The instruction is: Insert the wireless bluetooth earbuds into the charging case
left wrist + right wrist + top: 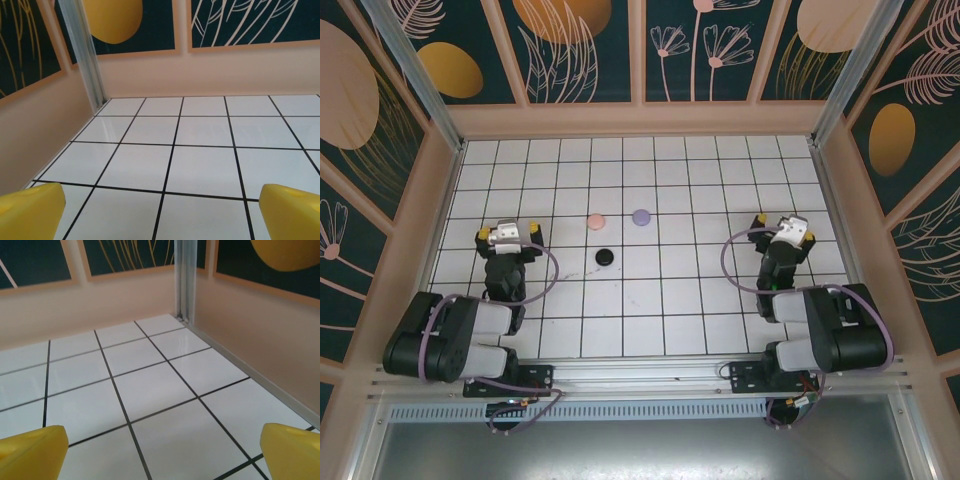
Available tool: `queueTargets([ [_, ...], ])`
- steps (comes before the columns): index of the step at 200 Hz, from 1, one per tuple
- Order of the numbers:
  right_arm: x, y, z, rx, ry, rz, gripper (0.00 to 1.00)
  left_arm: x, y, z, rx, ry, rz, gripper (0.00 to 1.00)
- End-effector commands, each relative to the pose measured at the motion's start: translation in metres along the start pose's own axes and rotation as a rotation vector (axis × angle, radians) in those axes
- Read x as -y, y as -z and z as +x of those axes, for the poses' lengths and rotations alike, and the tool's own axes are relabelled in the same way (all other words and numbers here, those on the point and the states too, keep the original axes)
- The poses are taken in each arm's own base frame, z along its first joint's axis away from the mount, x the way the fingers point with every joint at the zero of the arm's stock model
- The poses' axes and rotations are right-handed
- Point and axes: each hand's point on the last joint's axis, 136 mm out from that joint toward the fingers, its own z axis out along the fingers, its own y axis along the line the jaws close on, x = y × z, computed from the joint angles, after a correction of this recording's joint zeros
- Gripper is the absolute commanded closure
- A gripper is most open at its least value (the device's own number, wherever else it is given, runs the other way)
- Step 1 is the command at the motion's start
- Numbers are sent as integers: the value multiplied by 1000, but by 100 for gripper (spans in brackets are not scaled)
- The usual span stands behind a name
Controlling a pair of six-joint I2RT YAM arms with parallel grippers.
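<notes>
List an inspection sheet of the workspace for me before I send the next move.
Surface: white tiled table with black grid lines.
Job's things: pink disc, lilac disc and black disc lie flat mid-table, apart from each other; possibly the cases. Buds too small to tell.
Clutter: nothing seen.
Grippers: left gripper and right gripper are both open and hold nothing; each is out toward its own side, away from the discs.
Cables: a purple cable loops beside the left arm, another beside the right arm; neither reaches the discs.
Surroundings: peach walls, dark floral panels, metal posts.
</notes>
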Motion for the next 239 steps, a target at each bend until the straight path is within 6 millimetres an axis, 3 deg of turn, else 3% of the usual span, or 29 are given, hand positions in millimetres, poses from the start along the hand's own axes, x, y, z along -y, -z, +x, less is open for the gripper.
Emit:
queueTargets([
  [1, 1, 3, -18, 103, -66, -48, 1, 6, -5, -18, 72, 59, 72, 1],
  [48, -28, 2, -4, 89, 11, -225, 1, 11, -13, -5, 40, 71, 149, 1],
  [63, -39, -11, 7, -4, 30, -278, 1, 14, -22, -2, 10, 69, 166, 1],
  [78, -32, -24, 10, -52, -12, -266, 1, 10, -32, -1, -14, 89, 153, 1],
  [98, -32, -25, 9, -49, -22, -283, 1, -3, -41, 5, -55, 130, 89, 1],
  [239, -38, -25, 12, -60, -2, -304, 1, -5, -38, 3, -40, 129, 76, 1],
])
